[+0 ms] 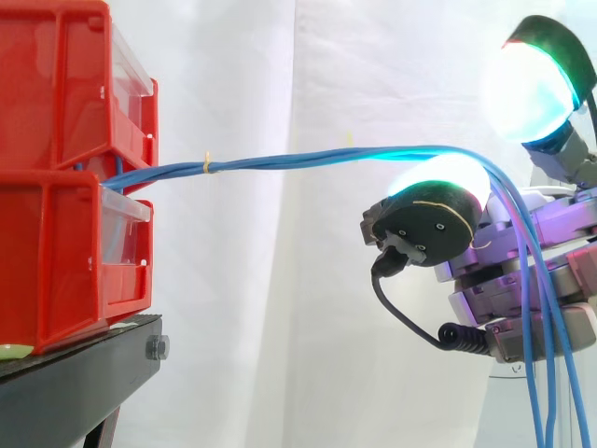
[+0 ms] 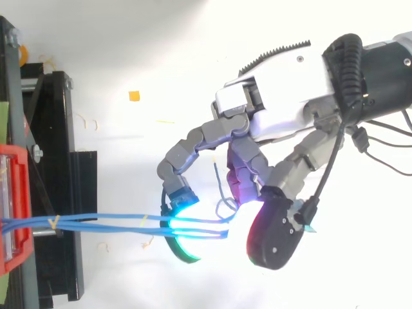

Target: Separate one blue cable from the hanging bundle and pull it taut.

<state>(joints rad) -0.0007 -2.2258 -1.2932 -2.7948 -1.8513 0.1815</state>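
Curtain [image 1: 280, 299] white, stand [image 1: 75, 378] black, bins [image 1: 56, 233] red; blue cables [image 1: 280, 161] hang hooked over the robot hand's [image 2: 280, 103] curled fingers [image 2: 193, 143].

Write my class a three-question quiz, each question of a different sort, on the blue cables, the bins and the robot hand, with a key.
1. True or false: the yellow tie round the blue cables sits nearer the hand than the red bins.
2. Multiple choice: past the hand, the cables A) climb upward, B) hang downward, C) loop back to the bins.
3. Fill in: the bins rest on a ___ stand.
Key: 1 false; 2 B; 3 black.
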